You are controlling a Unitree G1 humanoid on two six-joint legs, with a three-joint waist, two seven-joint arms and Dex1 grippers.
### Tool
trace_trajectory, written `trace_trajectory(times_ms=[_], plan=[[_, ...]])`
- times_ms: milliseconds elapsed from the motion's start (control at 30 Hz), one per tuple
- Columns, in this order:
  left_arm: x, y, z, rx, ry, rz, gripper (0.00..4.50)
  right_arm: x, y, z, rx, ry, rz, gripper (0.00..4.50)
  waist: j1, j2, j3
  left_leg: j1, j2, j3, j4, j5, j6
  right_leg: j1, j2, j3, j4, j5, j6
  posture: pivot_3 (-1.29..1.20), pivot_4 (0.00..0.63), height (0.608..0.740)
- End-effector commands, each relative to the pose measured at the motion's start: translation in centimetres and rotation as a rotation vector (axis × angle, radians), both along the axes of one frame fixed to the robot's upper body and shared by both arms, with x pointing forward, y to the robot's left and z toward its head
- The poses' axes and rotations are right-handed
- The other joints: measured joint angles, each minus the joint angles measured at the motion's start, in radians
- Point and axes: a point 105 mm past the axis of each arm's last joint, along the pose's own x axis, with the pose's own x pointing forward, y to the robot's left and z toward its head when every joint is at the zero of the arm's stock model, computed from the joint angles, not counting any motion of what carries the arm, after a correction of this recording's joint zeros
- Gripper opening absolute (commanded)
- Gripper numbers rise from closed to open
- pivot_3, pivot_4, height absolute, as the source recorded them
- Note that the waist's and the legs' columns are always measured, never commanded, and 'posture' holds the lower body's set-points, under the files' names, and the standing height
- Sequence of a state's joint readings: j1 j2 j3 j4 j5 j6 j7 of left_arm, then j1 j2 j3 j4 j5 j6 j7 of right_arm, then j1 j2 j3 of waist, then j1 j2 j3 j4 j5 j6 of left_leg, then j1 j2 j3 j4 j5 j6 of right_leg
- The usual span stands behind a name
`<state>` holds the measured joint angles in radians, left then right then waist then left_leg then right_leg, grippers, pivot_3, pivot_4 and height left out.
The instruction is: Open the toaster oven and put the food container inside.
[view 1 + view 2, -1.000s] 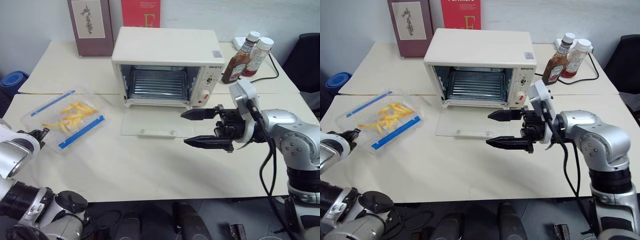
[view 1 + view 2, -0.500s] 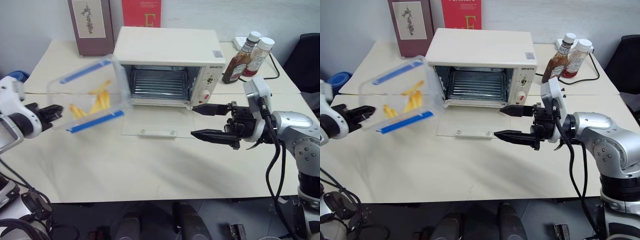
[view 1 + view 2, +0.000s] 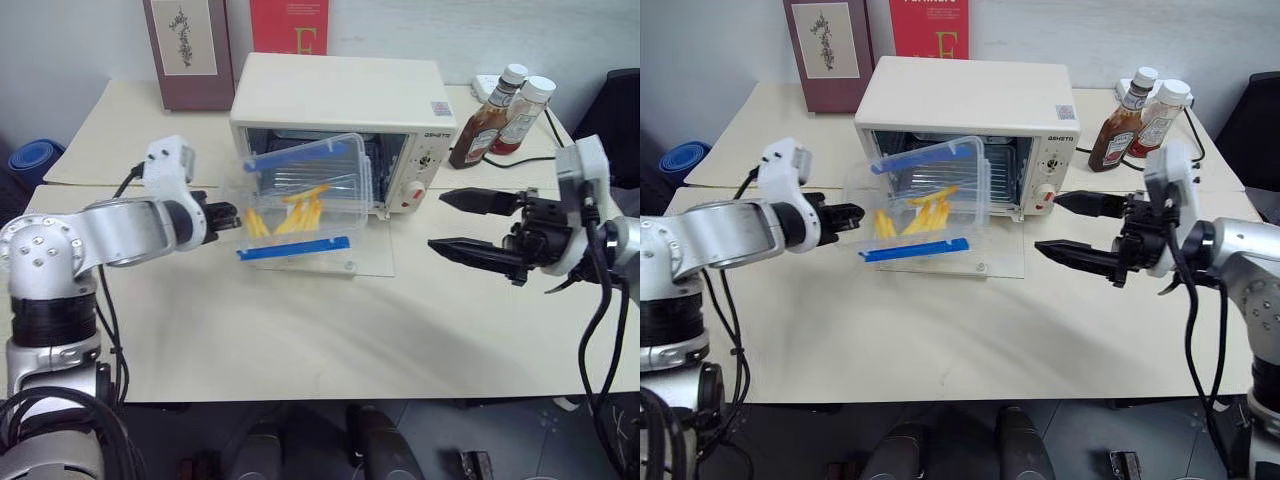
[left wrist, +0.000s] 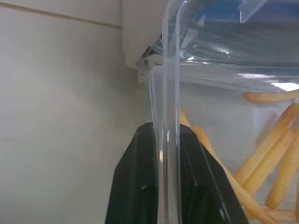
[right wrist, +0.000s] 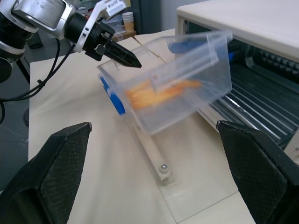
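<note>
The cream-white toaster oven [image 3: 345, 95] stands at the back of the table with its glass door [image 3: 370, 262] folded down flat and the wire rack showing. The food container [image 3: 300, 200], clear with blue clip strips and yellow fries inside, hangs tilted in the air just in front of the oven's mouth, above the door. My left gripper [image 3: 228, 215] is shut on the container's left rim; the left wrist view shows its fingers [image 4: 140, 186] pinching the clear wall. My right gripper [image 3: 455, 222] stands open to the right of the oven, holding nothing.
Two sauce bottles [image 3: 505, 110] stand right of the oven with a black cable behind them. Two books [image 3: 185, 50] lean on the wall at the back. A seam between two tables runs left of the oven.
The left gripper has lifted the food container off the table and swung it right, up to the oven's opening. The right gripper has drawn away to the right, still open.
</note>
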<state>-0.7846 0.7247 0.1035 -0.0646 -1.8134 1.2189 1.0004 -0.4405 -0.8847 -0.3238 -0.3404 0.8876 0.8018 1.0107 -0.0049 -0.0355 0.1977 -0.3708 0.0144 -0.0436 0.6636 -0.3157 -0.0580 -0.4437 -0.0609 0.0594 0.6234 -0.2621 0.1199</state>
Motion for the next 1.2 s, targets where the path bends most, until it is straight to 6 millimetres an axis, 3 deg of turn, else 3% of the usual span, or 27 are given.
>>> trace_trajectory(times_ms=[33,167,300,533,667,767,867,1000,1100,1200], plan=[[0.2,-0.8,1.0,-0.010,-0.037,-0.010,1.61,-0.7,0.1,0.7,0.007,-0.068,0.000,4.50,0.001,0.000,0.000,0.000,0.000,0.000,0.000,0.001,-0.002,0.000,0.000,0.000,0.000,0.000,0.000,0.00,0.150,0.740],[0.5,0.2,0.6,0.037,-0.038,0.053,2.75,-0.6,0.4,0.0,0.013,-0.063,-0.011,4.50,0.002,0.000,0.000,0.000,0.000,0.000,0.000,0.002,-0.001,0.000,0.000,0.000,0.001,0.000,0.000,0.00,0.150,0.740],[0.1,1.3,2.2,-0.020,-0.127,0.048,3.93,-0.9,0.4,-0.9,0.016,-0.024,-0.015,4.50,0.002,0.000,0.000,0.000,0.000,0.000,0.000,0.002,-0.001,0.000,0.000,0.000,0.001,0.000,0.000,0.00,0.150,0.740],[-3.7,-0.2,5.7,-0.195,-0.383,-0.279,3.93,-1.5,1.1,-2.4,0.021,0.053,0.018,4.50,0.001,0.000,0.000,0.000,0.000,0.001,0.000,0.003,-0.001,0.000,0.000,0.000,-0.001,0.000,0.000,0.00,0.150,0.740],[-8.3,-1.2,5.2,-0.206,-0.443,-0.621,3.09,-1.7,2.0,-3.5,0.016,0.112,0.054,3.64,-0.003,0.000,0.000,0.001,0.000,0.002,-0.001,0.002,0.000,0.000,0.001,0.000,0.000,-0.001,-0.001,0.00,0.150,0.740],[-11.5,-1.5,1.5,-0.118,-0.316,-0.861,2.17,-1.6,3.4,-4.5,0.048,0.152,0.080,2.64,-0.006,0.000,0.000,0.001,0.000,0.002,-0.002,0.000,0.003,0.000,0.002,0.000,-0.001,-0.002,-0.003,0.00,0.150,0.740],[-11.0,-1.1,-1.6,-0.010,-0.258,-0.890,1.20,-1.0,4.9,-6.1,0.035,0.176,0.070,1.51,-0.005,0.002,0.001,0.001,0.000,0.002,-0.002,0.000,0.004,0.001,0.002,0.000,-0.002,-0.005,-0.010,0.00,0.150,0.740],[-10.0,-1.3,-3.7,0.101,-0.277,-0.922,0.00,-1.6,6.6,-7.8,0.000,0.198,0.114,0.14,0.004,0.002,0.001,0.000,0.000,0.001,-0.001,0.001,0.006,0.001,0.001,0.000,-0.003,-0.006,-0.011,0.00,0.150,0.740],[-9.2,-1.6,-4.3,0.150,-0.312,-0.939,0.00,-2.0,7.8,-9.0,-0.042,0.196,0.143,0.06,0.001,0.002,0.001,0.000,0.000,0.001,-0.002,0.000,0.008,0.002,0.001,0.000,-0.004,-0.004,-0.008,0.00,0.150,0.740],[-7.6,-1.5,-5.4,0.242,-0.314,-0.912,0.00,-0.1,8.0,-9.8,-0.107,0.138,0.049,0.06,-0.001,0.002,0.001,0.000,0.000,0.001,-0.002,-0.001,0.009,0.002,0.001,0.000,-0.004,-0.001,-0.003,0.00,0.150,0.740]])
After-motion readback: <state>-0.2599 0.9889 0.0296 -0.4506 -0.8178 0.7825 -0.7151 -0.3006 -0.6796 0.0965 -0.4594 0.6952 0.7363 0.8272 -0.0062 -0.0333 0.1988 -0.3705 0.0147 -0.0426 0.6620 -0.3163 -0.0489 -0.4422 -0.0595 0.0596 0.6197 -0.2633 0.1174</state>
